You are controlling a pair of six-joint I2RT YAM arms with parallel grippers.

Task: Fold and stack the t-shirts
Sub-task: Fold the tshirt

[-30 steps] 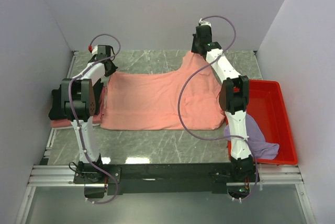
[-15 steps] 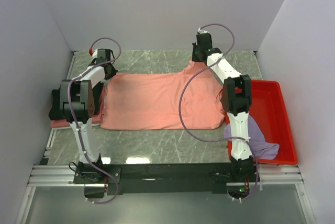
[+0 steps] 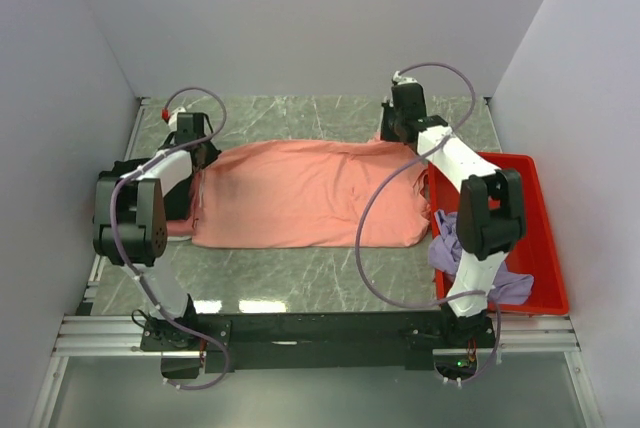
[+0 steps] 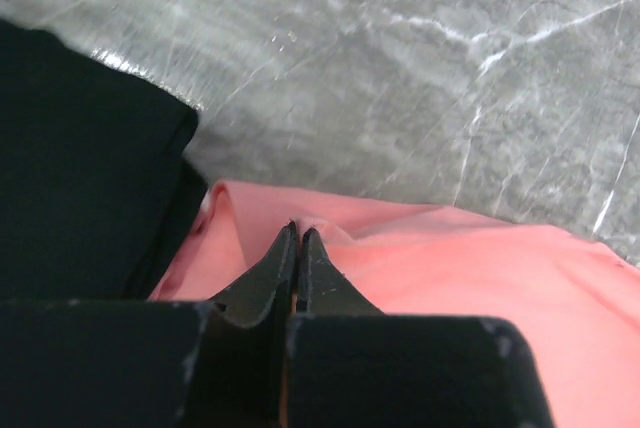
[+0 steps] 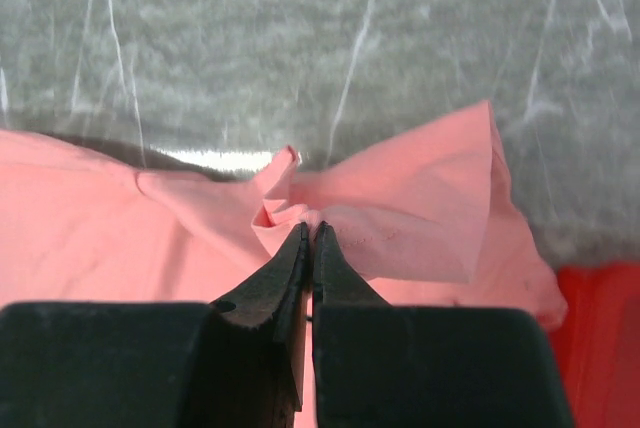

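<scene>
one salmon-pink soft cloth t-shirt lies spread across the grey marble table, held at its two far corners by two grippers. the left gripper has its fingers pressed together on the far left corner. the right gripper pinches a bunched fold at the far right corner. one black cloth t-shirt lies just beside the left corner. one lavender-purple t-shirt sits crumpled in the single red plastic tray.
</scene>
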